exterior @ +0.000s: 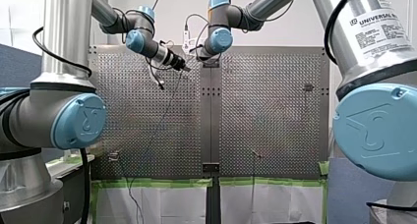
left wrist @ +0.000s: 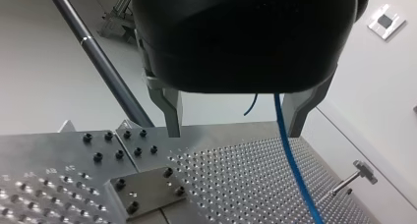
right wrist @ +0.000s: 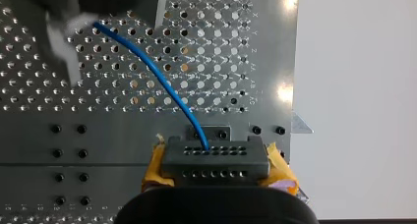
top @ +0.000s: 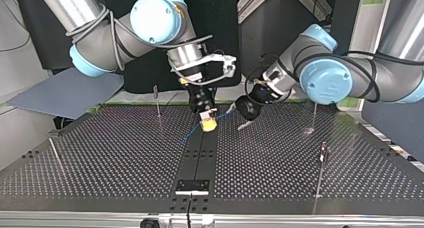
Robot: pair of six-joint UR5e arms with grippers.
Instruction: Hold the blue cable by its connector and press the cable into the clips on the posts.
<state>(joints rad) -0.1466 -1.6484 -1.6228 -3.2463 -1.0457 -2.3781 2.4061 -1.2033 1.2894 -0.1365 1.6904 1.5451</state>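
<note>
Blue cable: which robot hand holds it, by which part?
My right gripper grips the blue cable by its grey connector, between yellow pads. The cable runs between the spread fingers of my left gripper, not pinched.

counter [top: 100,153]: perforated metal, brushed sheen
cable [right wrist: 157,76]: smooth plastic jacket
connector [right wrist: 215,157]: matt plastic block
left end effector [left wrist: 233,134]: bare metal fingers [left wrist: 169,108]

Robotics laboratory test cell. Two industrial arms, my left arm [exterior: 49,111] and my right arm [exterior: 378,130], flank a perforated metal table [exterior: 275,111] edged with green tape [exterior: 147,182]. Thin posts [top: 320,168] stand on it; loose cabling [top: 114,35] wraps the arms; bare white walls [exterior: 295,30] lie behind. A maker's label [exterior: 381,30] marks my right arm.
</note>
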